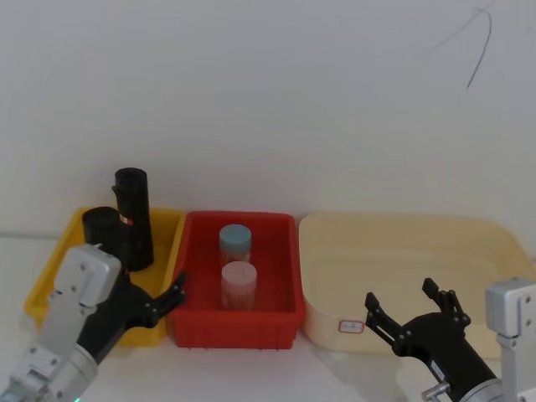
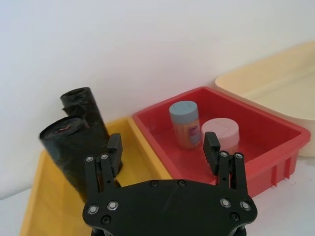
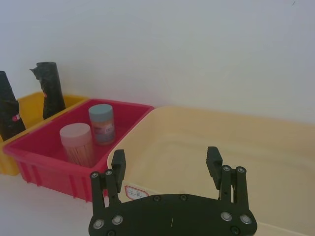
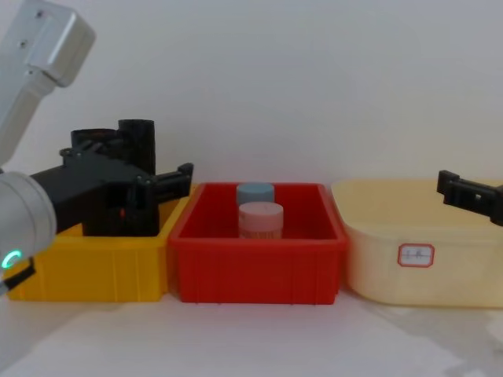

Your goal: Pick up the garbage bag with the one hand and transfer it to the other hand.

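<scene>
A white table (image 1: 276, 373) is seen, on which three bins are set close together in a row. A yellow bin (image 1: 48, 280) is placed at the left, a red bin (image 1: 234, 328) in the middle, and a larger cream bin (image 1: 331, 293), marked with a small label (image 1: 351, 326) on its front, at the right.

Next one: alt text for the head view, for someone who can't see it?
The left gripper, open, hangs by a yellow bin holding two standing black garbage bag rolls. A red bin beside it holds a blue-lidded jar and a pink-lidded jar; the right gripper, open, hangs before a cream tub.
</scene>
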### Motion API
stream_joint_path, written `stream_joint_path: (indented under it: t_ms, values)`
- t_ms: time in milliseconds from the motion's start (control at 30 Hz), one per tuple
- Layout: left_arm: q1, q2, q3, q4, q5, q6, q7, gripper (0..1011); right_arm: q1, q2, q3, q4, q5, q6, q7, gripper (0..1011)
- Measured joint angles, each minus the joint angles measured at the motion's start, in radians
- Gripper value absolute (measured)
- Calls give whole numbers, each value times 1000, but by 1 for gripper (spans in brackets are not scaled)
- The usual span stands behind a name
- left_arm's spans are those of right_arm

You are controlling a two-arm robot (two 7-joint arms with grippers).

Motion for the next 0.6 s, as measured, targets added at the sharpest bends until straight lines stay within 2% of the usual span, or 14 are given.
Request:
stream_joint_path:
  t_ms: [600]
  values:
    - [36, 24, -86, 4, -27, -22, 12, 1000, 0, 0, 0, 0, 0, 0, 0, 1001]
